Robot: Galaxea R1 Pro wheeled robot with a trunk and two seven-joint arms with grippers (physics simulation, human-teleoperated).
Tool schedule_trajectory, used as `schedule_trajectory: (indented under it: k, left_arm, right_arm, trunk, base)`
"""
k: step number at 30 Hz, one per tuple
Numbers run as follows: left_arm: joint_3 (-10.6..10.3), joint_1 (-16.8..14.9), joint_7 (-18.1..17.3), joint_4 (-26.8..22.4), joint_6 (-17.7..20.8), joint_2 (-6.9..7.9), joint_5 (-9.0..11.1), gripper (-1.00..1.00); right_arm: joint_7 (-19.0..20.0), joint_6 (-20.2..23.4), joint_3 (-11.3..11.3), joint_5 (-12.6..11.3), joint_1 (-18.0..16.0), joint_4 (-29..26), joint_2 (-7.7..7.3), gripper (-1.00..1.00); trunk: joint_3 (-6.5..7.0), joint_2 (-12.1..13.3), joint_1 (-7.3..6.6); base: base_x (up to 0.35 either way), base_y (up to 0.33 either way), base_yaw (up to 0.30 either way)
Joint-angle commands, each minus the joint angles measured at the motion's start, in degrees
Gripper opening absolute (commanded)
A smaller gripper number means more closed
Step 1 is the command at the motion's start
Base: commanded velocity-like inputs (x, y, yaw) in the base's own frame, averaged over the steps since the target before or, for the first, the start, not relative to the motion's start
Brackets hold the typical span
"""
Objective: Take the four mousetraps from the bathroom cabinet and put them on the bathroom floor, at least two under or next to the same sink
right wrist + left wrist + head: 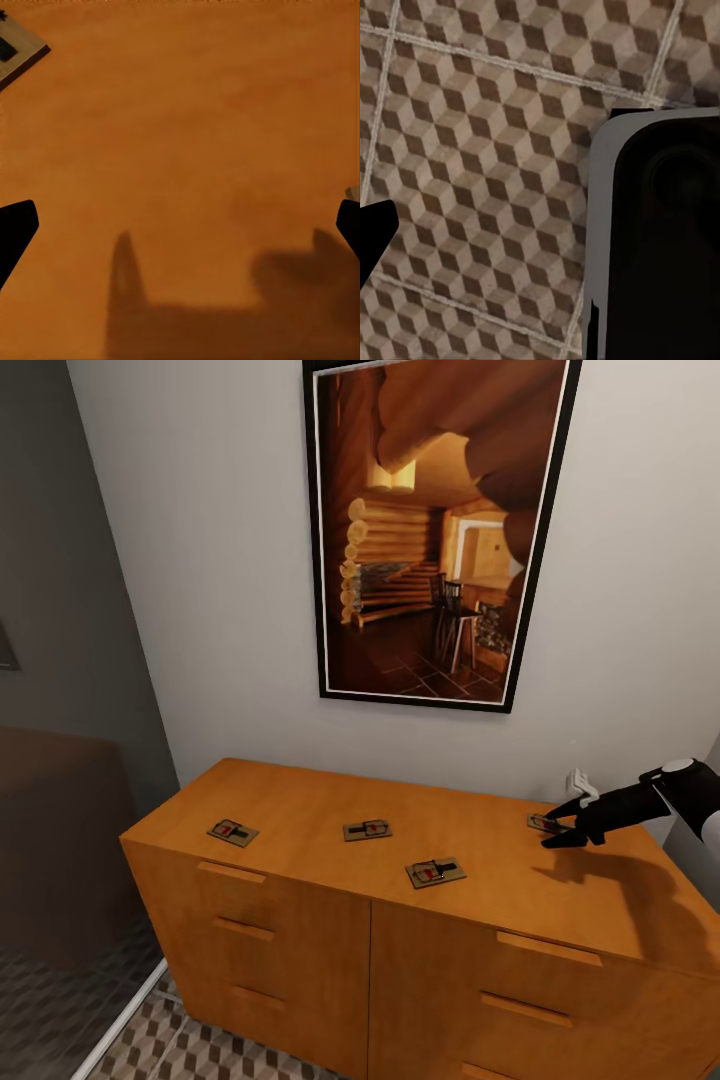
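1. Nearest the onlooker, low down: bathroom floor (487, 150), cube-patterned tiles with pale grout; the left wrist view looks straight down on it. One dark fingertip of the left gripper shows at the edge of that view; whether its jaws stand apart or together cannot be told.
2. Cabinet (300, 920), orange-brown, drawer fronts with bar handles. All four mousetraps lie flat on its top, well apart from one another.
3. Front mousetrap (436, 872), long axis slanting toward the right rear.
4. Left mousetrap (233, 831), long axis slanting toward the right front.
5. Middle mousetrap (367, 829), long axis slanting toward the right rear.
6. Right-hand mousetrap (547, 823), partly hidden; long axis unclear.
7. Right gripper (565, 830), jaws spread wide, hovering at that trap. Judgement: lower squarely, close across the board's short width, lift level.
8. Wall behind: framed picture (440, 530) of a log interior.
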Motion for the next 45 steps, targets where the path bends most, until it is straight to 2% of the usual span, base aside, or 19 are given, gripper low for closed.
schedule_trajectory:
  k: [1,37,45]
  left_arm:
    - [-0.05,-0.03,0.15,0.12,-0.12,-0.01,-0.02,1.0]
    - [-0.05,-0.03,0.15,0.15,0.25,-0.11,0.02,1.0]
    - [-0.05,-0.03,0.16,0.15,0.29,-0.11,0.02,1.0]
  right_arm:
    - [0.15,0.19,0.06,0.07,-0.03,-0.05,0.01,1.0]
    - [-0.1,0.01,0.11,0.08,0.02,-0.07,0.14,1.0]
    - [-0.07,0.01,0.11,0.07,0.01,-0.07,0.14,1.0]
  trunk:
    - [-0.05,-0.03,0.0]
    - [-0.05,-0.03,0.0]
    - [-0.05,-0.03,0.0]
  base:
    - [0.0,0.0,0.0]
    - [0.0,0.0,0.0]
    - [0.139,-0.003,0.0]
